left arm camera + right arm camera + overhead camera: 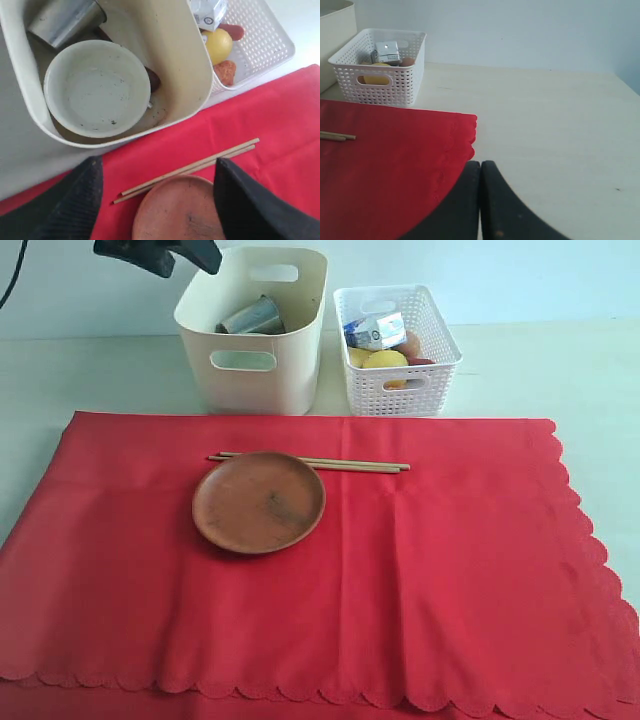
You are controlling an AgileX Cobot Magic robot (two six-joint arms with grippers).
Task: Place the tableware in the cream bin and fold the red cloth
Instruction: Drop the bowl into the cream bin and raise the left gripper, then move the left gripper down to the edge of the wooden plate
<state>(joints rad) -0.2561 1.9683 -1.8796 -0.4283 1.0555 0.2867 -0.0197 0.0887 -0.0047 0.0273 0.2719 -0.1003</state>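
The red cloth (400, 580) lies spread flat on the table. On it rest the round brown plate (259, 502) and, just behind it, the two chopsticks (310, 463). The cream bin (255, 360) holds the steel cup (65, 20), the pale bowl (97, 87) and the dark spoon (153, 80); the knife is hidden. My left gripper (157, 161) hangs open and empty high by the bin's left side. My right gripper (480, 163) is shut on nothing, well short of the cloth's (390, 165) far right corner.
A white lattice basket (432, 375) right of the bin holds a milk carton (375, 330), a lemon (385, 360) and other food. Bare pale table (555, 130) stretches to the right of the cloth. A wall stands behind the bins.
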